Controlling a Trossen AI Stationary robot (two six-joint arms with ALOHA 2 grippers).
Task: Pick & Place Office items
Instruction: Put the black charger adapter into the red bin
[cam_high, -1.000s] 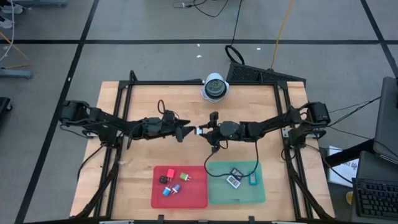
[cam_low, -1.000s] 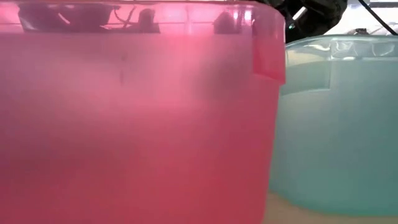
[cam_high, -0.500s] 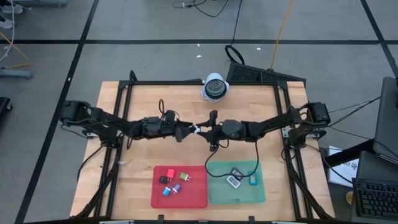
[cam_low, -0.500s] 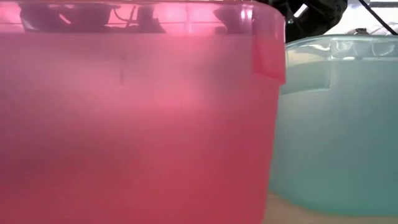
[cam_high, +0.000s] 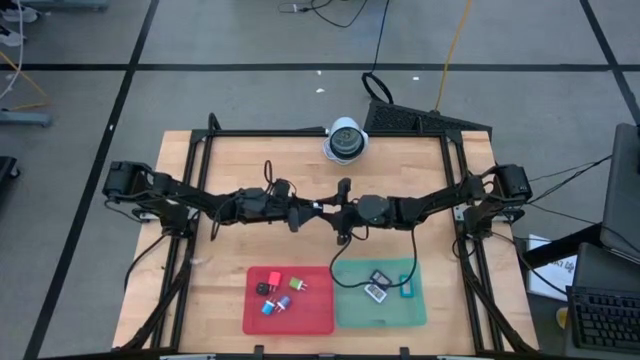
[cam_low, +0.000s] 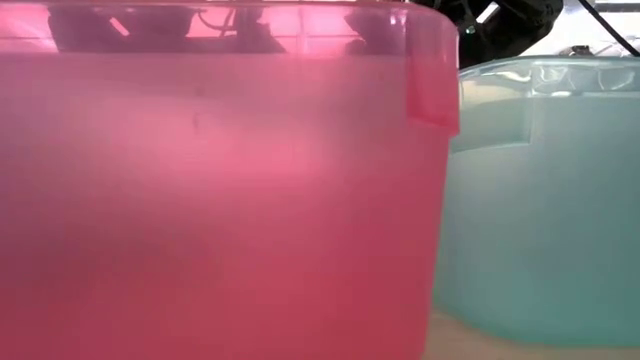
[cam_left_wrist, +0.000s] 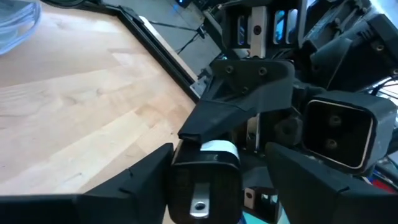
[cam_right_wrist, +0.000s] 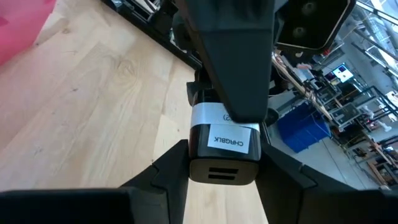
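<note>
Above the middle of the worktop (cam_high: 270, 160), we see the left tool (cam_high: 304, 212) has closed in, fingers spread around the black labelled block (cam_right_wrist: 225, 155) that the right tool (cam_high: 325, 209) clamps, so we judge a handover underway.

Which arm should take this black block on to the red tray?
Left, probably: the left gripper meets the right gripper at the black block, and the red tray lies on its side.

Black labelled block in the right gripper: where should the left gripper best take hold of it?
Probably across the black block's free flat faces, coming head-on from opposite the right gripper, which clamps its other two sides.
</note>
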